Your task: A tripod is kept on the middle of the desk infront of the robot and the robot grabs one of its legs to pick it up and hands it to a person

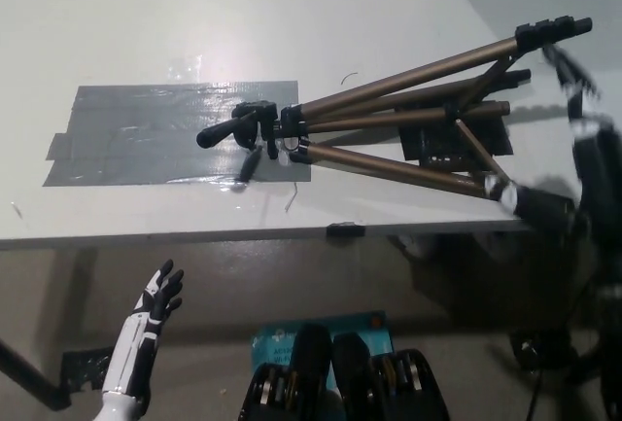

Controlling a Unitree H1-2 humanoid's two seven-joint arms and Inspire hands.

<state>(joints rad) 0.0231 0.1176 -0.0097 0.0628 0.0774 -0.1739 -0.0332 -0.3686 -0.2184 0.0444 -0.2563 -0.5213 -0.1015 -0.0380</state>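
The white left hand hangs below the desk's near edge, fingers spread, empty. Beyond it the tripod lies on the desk, head over grey tape, feet beside the black right hand (blurred; its grasp cannot be told).

The head camera looks steeply down from close above the white desk. The desk's near edge crosses the lower half of the frame, with the floor below it. The tripod lies right of centre.
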